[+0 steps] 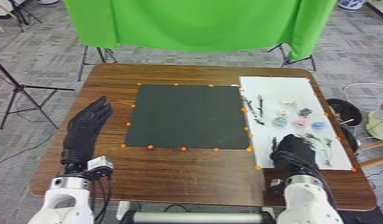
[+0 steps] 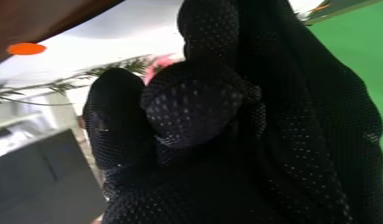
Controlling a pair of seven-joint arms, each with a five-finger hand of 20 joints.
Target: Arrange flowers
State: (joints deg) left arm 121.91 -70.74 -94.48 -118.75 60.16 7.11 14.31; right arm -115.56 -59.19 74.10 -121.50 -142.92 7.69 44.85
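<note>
In the head view my left hand (image 1: 88,122) is over the table's left side, its fingers straight and open. My right hand (image 1: 296,151) is over the lower part of the white sheet (image 1: 258,83), among green stems (image 1: 326,150). Pale yellow (image 1: 288,101), pink (image 1: 300,122) and blue (image 1: 318,125) flower heads lie farther up the sheet. Dark slender stems (image 1: 251,111) lie along its left edge. In the right wrist view my right hand (image 2: 258,170) stands in front of a green sprig (image 2: 67,85) and a pink flower (image 2: 161,65); whether it holds anything is hidden.
A dark square mat (image 1: 187,117) lies on the brown table (image 1: 201,175), left of the sheet. Orange markers (image 1: 184,148) line the mat and sheet. Beyond the far edge hangs a green cloth (image 1: 201,25). A black bin (image 1: 346,111) stands beside the table's right edge.
</note>
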